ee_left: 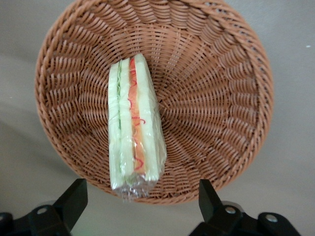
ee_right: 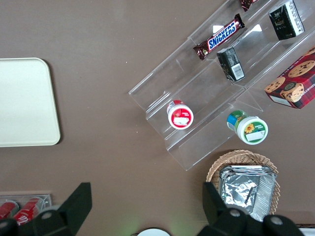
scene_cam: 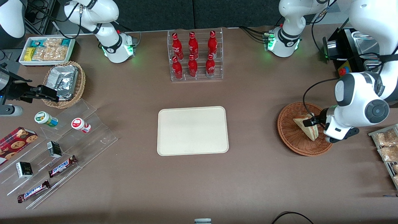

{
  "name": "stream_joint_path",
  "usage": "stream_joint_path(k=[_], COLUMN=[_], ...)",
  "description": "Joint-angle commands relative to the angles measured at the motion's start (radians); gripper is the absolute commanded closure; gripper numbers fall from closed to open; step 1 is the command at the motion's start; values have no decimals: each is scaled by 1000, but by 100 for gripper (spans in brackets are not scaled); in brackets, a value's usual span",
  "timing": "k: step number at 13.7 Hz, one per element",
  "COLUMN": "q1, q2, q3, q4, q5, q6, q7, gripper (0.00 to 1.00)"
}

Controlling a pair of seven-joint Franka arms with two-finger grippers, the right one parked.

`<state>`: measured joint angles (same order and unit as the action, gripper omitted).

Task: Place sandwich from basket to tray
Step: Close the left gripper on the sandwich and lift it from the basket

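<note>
The sandwich (scene_cam: 305, 127), a wrapped wedge with red, orange and green filling, lies in the reddish-brown wicker basket (scene_cam: 289, 137) toward the working arm's end of the table. In the left wrist view the sandwich (ee_left: 135, 128) lies with its filling edge up, one end near the rim of the basket (ee_left: 211, 98). My left gripper (scene_cam: 312, 122) hovers above the basket, over the sandwich. It is open and empty (ee_left: 141, 199), its two fingers spread wide, one to each side of the sandwich's end. The cream tray (scene_cam: 192, 130) lies bare at the table's middle and also shows in the right wrist view (ee_right: 24, 98).
A clear rack of red bottles (scene_cam: 195, 56) stands farther from the camera than the tray. A wire rack of snack packets (scene_cam: 387, 149) and a black appliance (scene_cam: 351, 49) lie near the basket. A tan basket of foil packets (scene_cam: 63, 82), a white snack tray (scene_cam: 46, 49) and a clear stepped display (scene_cam: 59, 152) lie toward the parked arm's end.
</note>
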<state>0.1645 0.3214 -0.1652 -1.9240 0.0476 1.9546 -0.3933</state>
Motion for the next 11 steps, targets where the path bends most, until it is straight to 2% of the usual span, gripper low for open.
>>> stream_joint_path(k=[1, 5, 6, 8, 10, 11], q1=[4, 4, 4, 1, 1, 3], q2=[7, 62, 82, 111, 104, 90], q3=[21, 39, 39, 38, 39, 39], q4=[-47, -84, -87, -90, -96, -95], q5=[15, 17, 18, 20, 20, 20], q6=[68, 179, 213, 248, 250, 241], q7=[-21, -21, -24, -54, -61, -62], gripper=[0, 1, 21, 54, 96, 100])
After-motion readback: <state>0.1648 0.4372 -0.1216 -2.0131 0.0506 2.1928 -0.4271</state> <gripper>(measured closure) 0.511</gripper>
